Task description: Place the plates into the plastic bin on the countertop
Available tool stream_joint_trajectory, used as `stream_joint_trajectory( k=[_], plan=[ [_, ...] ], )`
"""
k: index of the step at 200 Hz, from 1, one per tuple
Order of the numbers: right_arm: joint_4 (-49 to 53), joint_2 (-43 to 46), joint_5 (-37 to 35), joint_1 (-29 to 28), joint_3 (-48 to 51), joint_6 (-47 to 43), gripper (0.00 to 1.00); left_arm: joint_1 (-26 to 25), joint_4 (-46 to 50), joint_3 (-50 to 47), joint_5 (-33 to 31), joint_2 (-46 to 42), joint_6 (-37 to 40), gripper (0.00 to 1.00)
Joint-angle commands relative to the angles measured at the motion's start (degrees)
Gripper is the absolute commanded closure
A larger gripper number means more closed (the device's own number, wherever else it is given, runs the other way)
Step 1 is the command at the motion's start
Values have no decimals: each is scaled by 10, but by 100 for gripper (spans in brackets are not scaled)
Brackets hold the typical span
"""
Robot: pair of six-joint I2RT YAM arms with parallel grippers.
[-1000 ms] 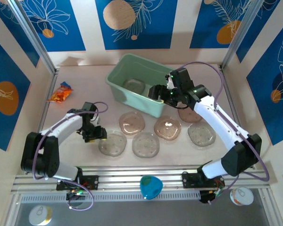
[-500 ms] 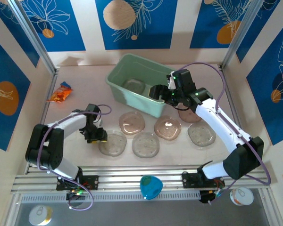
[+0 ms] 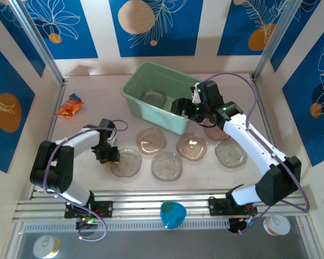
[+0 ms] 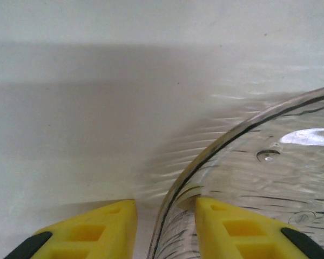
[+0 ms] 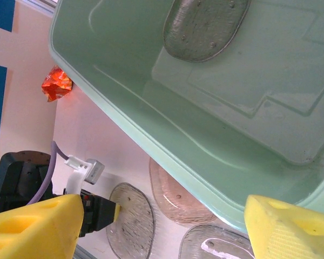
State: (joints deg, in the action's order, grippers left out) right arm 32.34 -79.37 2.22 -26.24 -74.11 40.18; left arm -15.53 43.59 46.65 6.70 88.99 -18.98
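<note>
Several plates (image 3: 167,165) on beige countertop (image 3: 97,108); blue leaf-print wall panels (image 3: 178,32), metal posts (image 3: 40,46).

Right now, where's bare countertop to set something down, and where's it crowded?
Free: far-left countertop, bordered by snack packet, bin and back wall. Also a narrow strip between plates and front rail. Crowded: in front of the bin, plates packed close.

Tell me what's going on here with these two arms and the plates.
The robot is clearing plates into the plastic bin. The left claw is low on the countertop, its jaws either side of the rim of a clear plate but not clamped. The right claw hangs open and empty over the bin's near edge. One plate lies in the bin; several other plates wait on the countertop.
</note>
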Motion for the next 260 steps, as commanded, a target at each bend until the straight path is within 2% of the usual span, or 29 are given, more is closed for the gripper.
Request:
stream_joint_trajectory(
  k=[1,134,232,260],
  plan=[
    [-11,12,18,-1,10,3,21,-18,-40,-16,33,21,4,69],
    [-25,43,12,-1,40,9,21,-19,-53,-37,25,-31,-23,85],
    [-21,42,8,0,24,9,21,-17,-10,-14,12,-169,-52,99],
    [-16,27,8,-2,6,7,22,-15,1,2,11,-199,-66,100]
  ],
)
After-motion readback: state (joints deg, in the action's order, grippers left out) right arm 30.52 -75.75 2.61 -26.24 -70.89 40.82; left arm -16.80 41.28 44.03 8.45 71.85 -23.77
